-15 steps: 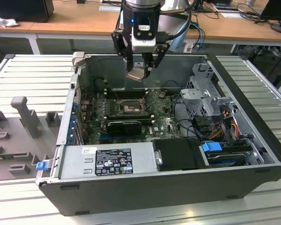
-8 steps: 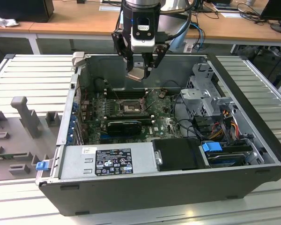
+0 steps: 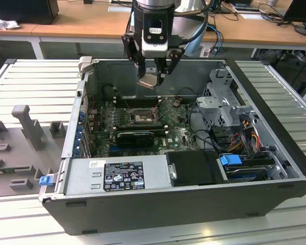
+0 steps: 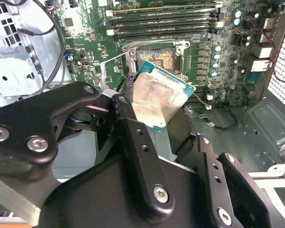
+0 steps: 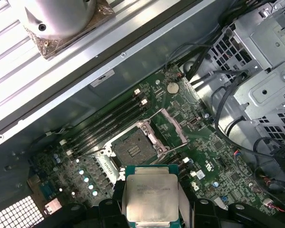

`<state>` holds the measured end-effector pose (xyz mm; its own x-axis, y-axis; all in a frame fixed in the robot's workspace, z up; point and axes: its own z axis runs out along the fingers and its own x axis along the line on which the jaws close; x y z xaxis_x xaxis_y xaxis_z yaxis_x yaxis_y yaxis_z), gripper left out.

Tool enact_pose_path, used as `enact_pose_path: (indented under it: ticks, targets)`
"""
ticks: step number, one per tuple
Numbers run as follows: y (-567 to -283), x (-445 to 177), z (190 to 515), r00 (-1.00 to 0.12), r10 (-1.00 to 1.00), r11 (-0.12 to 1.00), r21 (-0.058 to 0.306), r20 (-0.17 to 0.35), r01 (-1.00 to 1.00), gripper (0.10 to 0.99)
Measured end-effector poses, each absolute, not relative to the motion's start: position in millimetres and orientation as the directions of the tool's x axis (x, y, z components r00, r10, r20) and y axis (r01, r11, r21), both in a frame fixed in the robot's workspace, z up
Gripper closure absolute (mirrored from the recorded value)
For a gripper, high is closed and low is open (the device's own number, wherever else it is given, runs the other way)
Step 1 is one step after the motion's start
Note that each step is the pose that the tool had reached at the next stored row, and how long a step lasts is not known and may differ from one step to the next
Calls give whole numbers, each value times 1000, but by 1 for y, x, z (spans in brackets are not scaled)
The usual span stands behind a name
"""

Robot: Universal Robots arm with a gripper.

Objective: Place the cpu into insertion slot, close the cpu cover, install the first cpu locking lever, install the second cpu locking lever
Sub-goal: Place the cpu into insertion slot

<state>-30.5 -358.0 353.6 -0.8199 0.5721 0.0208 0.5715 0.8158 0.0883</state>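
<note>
We found the gripper (image 3: 154, 76) closed on the cpu (image 3: 148, 81), clamping it by two opposite edges, its silver face visible in both wrist views. In the exterior view the cpu hung tilted above the open computer case (image 3: 143, 204), well apart from the green circuit board (image 5: 204, 137). In the first wrist view, we noted the insertion slot (image 5: 133, 148) lying bare with its contacts exposed. The cpu cover (image 5: 170, 126) stood swung open just beside it. Long black memory slots (image 5: 109, 124) ran along the slot's other side. The case rested on a slatted grey bench (image 3: 35, 76).
</note>
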Motion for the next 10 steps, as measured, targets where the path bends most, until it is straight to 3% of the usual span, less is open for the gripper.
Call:
enact_pose_path:
  ticks: [10]
  targets:
    - [-358,-31,353,-817,577,813,88,21,576,557]
